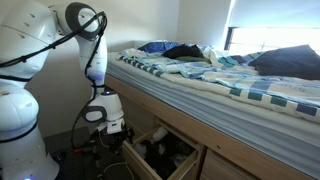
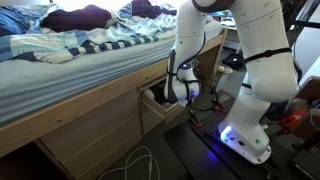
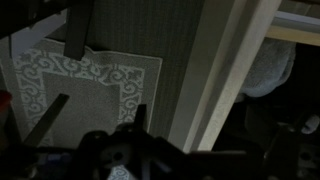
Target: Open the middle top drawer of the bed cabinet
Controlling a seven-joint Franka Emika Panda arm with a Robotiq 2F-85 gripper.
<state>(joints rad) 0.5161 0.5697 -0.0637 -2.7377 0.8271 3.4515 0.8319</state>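
The bed cabinet (image 1: pixel 225 158) is a light-wood base under the mattress; it shows in both exterior views (image 2: pixel 90 135). One of its drawers (image 1: pixel 143 163) stands pulled out toward the floor, with dark things inside; it also shows in an exterior view (image 2: pixel 160 108). My gripper (image 1: pixel 118 130) hangs low at the outer front corner of that drawer (image 2: pixel 181 93). Its fingers are dark and blurred, and they are fully open. In the wrist view a light wooden edge (image 3: pixel 215 70) runs diagonally, with dark gripper parts (image 3: pixel 140 140) below it.
Blue-and-white striped bedding (image 1: pixel 220 75) with dark clothes covers the mattress (image 2: pixel 70 50). A patterned rug (image 3: pixel 90 85) lies on the floor. White cables (image 2: pixel 140 160) lie beside the cabinet. The robot base (image 2: pixel 245 135) stands close to the drawer.
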